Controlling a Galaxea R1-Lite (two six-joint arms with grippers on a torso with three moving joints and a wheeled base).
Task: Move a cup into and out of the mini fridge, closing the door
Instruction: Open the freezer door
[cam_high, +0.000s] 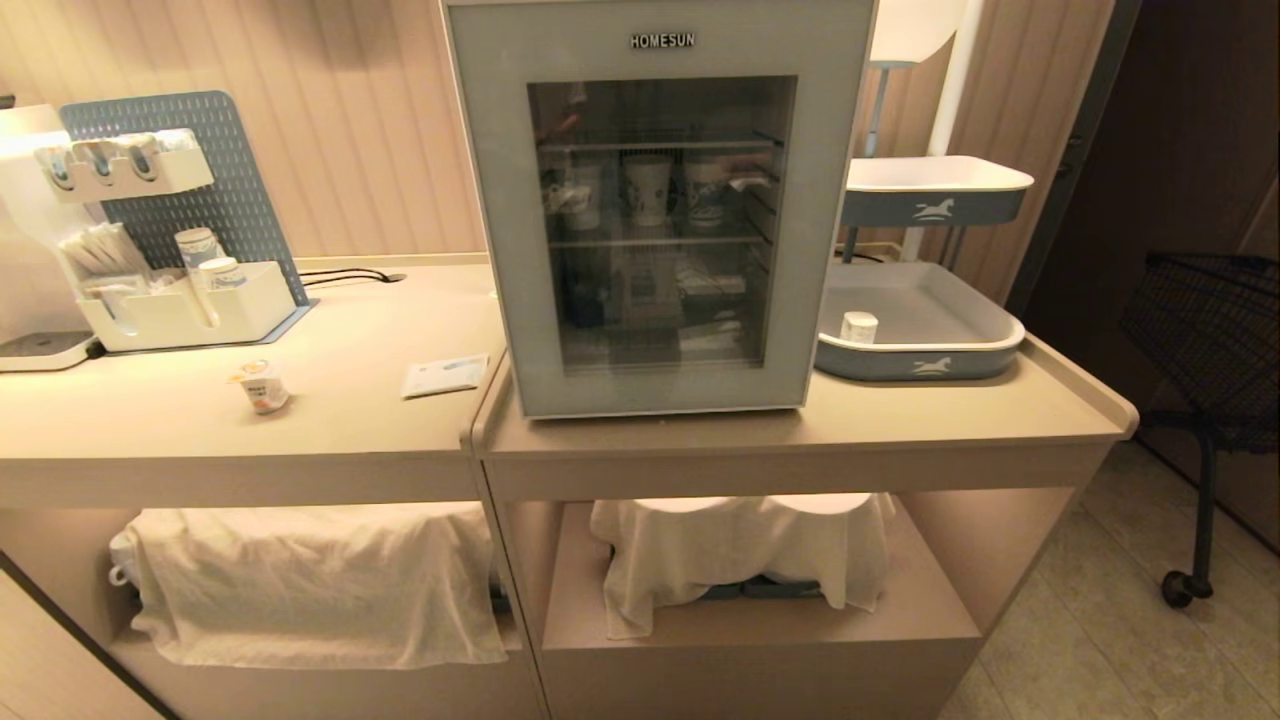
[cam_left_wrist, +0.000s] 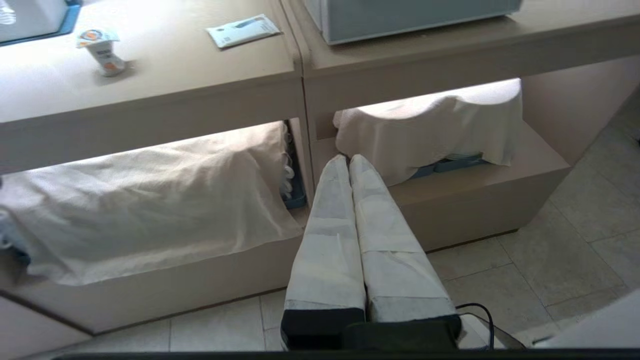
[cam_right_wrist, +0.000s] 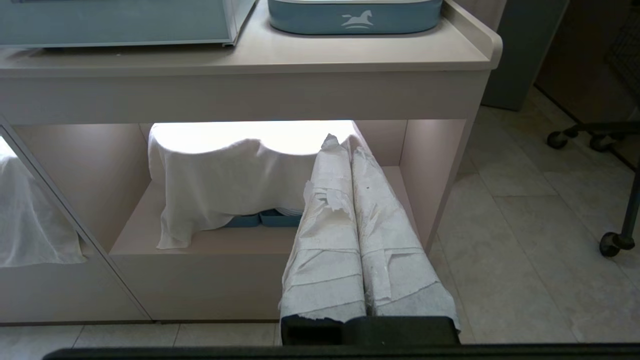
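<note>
The tiny white cup (cam_high: 262, 385) with an orange label stands on the left counter, also seen in the left wrist view as the cup (cam_left_wrist: 104, 51). The mini fridge (cam_high: 660, 200) stands on the right counter with its glass-windowed door (cam_high: 500, 230) closed; taller paper cups show on a shelf behind the glass. Neither arm shows in the head view. My left gripper (cam_left_wrist: 348, 159) hangs shut and empty in front of the lower shelves, below the counter's edge. My right gripper (cam_right_wrist: 342, 145) is shut and empty too, low in front of the right cabinet's shelf.
A white organiser (cam_high: 165, 290) with packets and cups stands at the back left. A paper sachet (cam_high: 445, 375) lies beside the fridge. A blue-and-white tray (cam_high: 920, 350) holding a small white cup sits right of the fridge. White cloths (cam_high: 310, 580) drape the lower shelves. A wheeled wire cart (cam_high: 1210, 350) stands at right.
</note>
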